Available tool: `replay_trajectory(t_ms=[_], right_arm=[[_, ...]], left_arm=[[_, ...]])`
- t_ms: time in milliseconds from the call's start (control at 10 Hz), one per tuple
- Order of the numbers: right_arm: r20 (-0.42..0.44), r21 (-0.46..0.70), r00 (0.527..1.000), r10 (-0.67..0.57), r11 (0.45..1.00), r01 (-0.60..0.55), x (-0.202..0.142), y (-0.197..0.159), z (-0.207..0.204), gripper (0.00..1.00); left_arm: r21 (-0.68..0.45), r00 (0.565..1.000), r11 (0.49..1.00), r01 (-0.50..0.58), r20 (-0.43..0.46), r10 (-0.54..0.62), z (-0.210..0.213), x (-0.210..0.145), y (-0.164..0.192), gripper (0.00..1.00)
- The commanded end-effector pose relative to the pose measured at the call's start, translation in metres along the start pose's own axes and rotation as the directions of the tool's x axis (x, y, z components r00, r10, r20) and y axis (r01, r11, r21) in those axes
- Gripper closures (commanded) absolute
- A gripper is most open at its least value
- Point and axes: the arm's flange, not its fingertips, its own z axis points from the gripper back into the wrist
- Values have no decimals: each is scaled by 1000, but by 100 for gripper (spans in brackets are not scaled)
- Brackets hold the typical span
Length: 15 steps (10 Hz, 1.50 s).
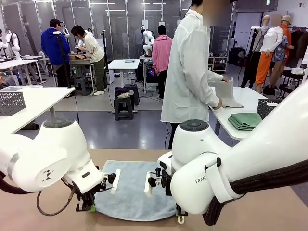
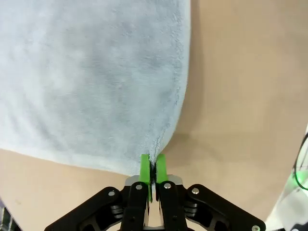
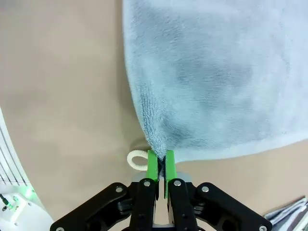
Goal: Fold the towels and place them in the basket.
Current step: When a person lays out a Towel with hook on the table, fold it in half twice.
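Front view, lower middle of the frame: one light blue-grey terry towel (image 1: 132, 190) lies spread on the tan desk (image 1: 120, 155), between my two white arms. My left arm comes in from the lower left and my right arm from the lower right, both bent low over the cloth.

My left fingers (image 1: 91, 207) sit at the towel's lower-left corner and my right fingers (image 1: 180, 217) at its lower-right corner.

Left wrist view: the towel fills the upper left. Its edge runs down the middle of the frame and narrows to a corner at bottom centre. My left fingers (image 2: 150, 166) are closed on that corner, with the green pads pressed together and terry pinched between them. Bare desk lies to the right and below.

Right wrist view: the towel takes the upper right. Its corner tapers to bottom centre, where my right fingers (image 3: 157, 164) are clamped on it with the pads together. A small white loop tag (image 3: 136, 159) pokes out just left of the pads, over the desk.

I can't tell whether either corner is off the desk surface.

Upper right of the front view: a person in a white coat (image 1: 190, 72) stands at a white table (image 1: 250, 98) well beyond my desk, hands on a pale cloth (image 1: 226, 92). Folded dark green cloths (image 1: 244, 121) lie near it.
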Motion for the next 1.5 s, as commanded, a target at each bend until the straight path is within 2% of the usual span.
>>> replay_trajectory(t_ms=[0, 200, 300, 400, 500, 800, 1100, 1400], right_arm=[[-1, -45, 1000, 21, 999, -21, -3, -21, 25, 93], [-11, -74, 999, 31, 997, -32, 4, -35, 43, 93], [-19, -82, 999, 29, 996, -31, 7, -39, 47, 93], [-36, -89, 999, 27, 996, -30, 10, -39, 47, 93], [7, -79, 1000, 7, 997, -7, 8, -34, 46, 93], [-5, -82, 1000, 17, 996, -17, 9, -36, 49, 93], [44, -156, 998, 55, 987, -47, 17, -100, 52, 93], [39, -137, 997, 60, 989, -54, 34, -152, 39, 93]], left_arm=[[57, 1000, 998, -12, -14, 13, 29, 3, 10, 94], [66, 1000, 998, -18, -14, 19, 42, 4, 23, 94], [54, 1000, 998, -25, 14, 24, 44, 2, 30, 94], [45, 1000, 999, -15, 24, 13, 43, 2, 32, 94], [77, 1000, 997, -17, 25, 15, 45, 3, 24, 94], [73, 999, 997, -21, 25, 19, 44, 3, 27, 94], [101, 999, 994, -31, 41, 27, 55, 9, 87, 94], [94, 996, 992, -89, -1, 89, 51, 14, 137, 94]])
